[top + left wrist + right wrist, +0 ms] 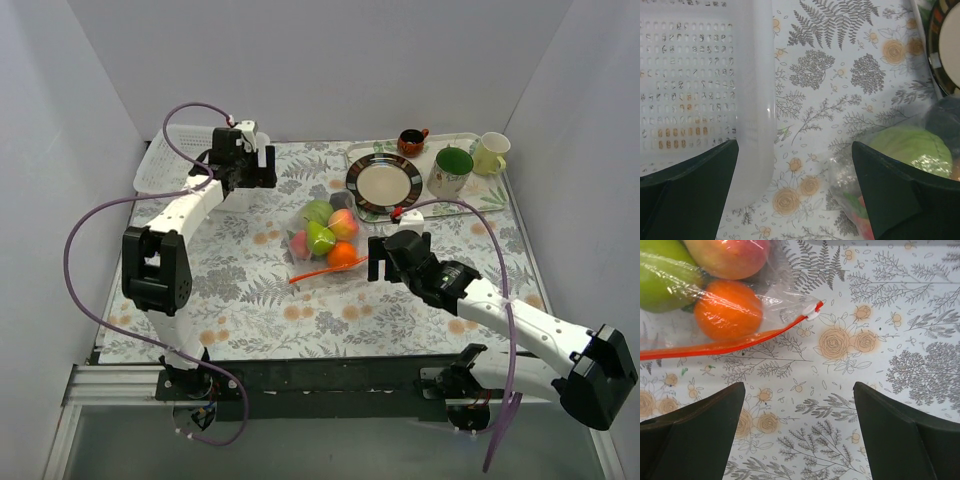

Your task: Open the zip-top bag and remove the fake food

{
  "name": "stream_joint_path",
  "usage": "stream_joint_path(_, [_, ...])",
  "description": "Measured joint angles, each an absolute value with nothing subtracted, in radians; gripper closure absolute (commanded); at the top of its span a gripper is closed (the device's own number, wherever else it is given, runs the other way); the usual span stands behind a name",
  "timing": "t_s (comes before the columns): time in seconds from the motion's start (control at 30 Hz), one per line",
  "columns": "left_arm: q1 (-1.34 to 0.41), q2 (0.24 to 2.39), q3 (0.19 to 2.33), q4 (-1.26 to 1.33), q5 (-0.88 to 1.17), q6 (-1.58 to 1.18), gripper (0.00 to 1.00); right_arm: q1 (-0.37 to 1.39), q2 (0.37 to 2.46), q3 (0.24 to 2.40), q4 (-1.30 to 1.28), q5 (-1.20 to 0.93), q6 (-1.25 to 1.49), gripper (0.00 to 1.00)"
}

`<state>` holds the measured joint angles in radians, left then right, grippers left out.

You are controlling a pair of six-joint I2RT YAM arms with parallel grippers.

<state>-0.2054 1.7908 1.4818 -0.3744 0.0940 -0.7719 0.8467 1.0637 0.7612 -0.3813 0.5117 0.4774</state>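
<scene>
My right hand (376, 262) hangs wide open, empty, short of the clear, crinkly zip-top bag (322, 245) on the floral table (230, 300). Its orange-red zip strip (730, 346) looks sealed, with the glossy plastic fruits (325, 232) all inside. Beyond, my left hand (250, 168) gapes empty beside the white mesh basket (165, 165). Nothing looks done yet.

Cuts the zip-top bag (775, 300) off at the right wrist view's top-left. Crops plate (947, 50) and basket (700, 75) in the left wrist view, blurs a green apple (912, 147).
</scene>
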Motion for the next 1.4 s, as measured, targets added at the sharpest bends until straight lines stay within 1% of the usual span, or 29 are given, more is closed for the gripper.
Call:
stream_joint_path(0.23, [-0.232,1.907,1.498,-0.304,-0.022,-0.743,0.02,0.697,1.068,0.650,-0.231,0.356,0.601,0.03])
stream_joint_path(0.47, [-0.253,1.919,1.471,-0.227,-0.099,-0.731,0.02,0.672,1.124,0.637,-0.127,0.242,0.657,0.04])
stream_joint_path(0.5, [-0.257,1.919,1.458,-0.214,-0.110,-0.727,0.05,0.669,1.136,0.637,-0.113,0.229,0.663,0.04])
stream_joint_path(0.63, [-0.276,1.914,1.385,-0.157,-0.166,-0.701,0.11,0.658,1.192,0.637,-0.063,0.199,0.687,0.06])
stream_joint_path(0.73, [-0.299,1.892,1.288,-0.093,-0.207,-0.663,0.12,0.638,1.235,0.637,-0.025,0.177,0.706,0.10])
stream_joint_path(0.83, [-0.315,1.885,1.250,-0.067,-0.238,-0.642,0.13,0.613,1.277,0.637,0.007,0.157,0.720,0.21])
stream_joint_path(0.93, [-0.323,1.885,1.235,-0.047,-0.258,-0.623,0.14,0.595,1.313,0.637,0.039,0.142,0.732,0.40])
stream_joint_path(0.97, [-0.323,1.885,1.232,-0.040,-0.263,-0.619,0.19,0.589,1.322,0.637,0.047,0.138,0.734,0.53])
stream_joint_path(1.03, [-0.323,1.885,1.225,-0.030,-0.271,-0.612,0.24,0.583,1.332,0.637,0.061,0.128,0.736,0.68])
stream_joint_path(1.07, [-0.323,1.885,1.225,-0.029,-0.273,-0.609,0.30,0.582,1.333,0.637,0.069,0.126,0.740,0.80])
stream_joint_path(1.13, [-0.322,1.883,1.225,-0.028,-0.273,-0.606,0.36,0.582,1.333,0.638,0.081,0.123,0.739,0.90])
stream_joint_path(1.17, [-0.322,1.881,1.225,-0.030,-0.273,-0.606,0.39,0.582,1.333,0.638,0.086,0.121,0.742,0.98])
stream_joint_path(1.2, [-0.322,1.876,1.225,-0.032,-0.270,-0.608,0.46,0.582,1.333,0.638,0.087,0.120,0.743,0.99])
stream_joint_path(1.27, [-0.324,1.857,1.221,-0.047,-0.259,-0.609,0.51,0.582,1.332,0.639,0.085,0.120,0.743,0.99])
stream_joint_path(1.3, [-0.325,1.840,1.215,-0.052,-0.250,-0.611,0.58,0.582,1.332,0.639,0.084,0.120,0.743,0.99])
stream_joint_path(1.4, [-0.334,1.761,1.167,-0.071,-0.228,-0.613,0.62,0.580,1.310,0.640,0.070,0.125,0.730,0.99])
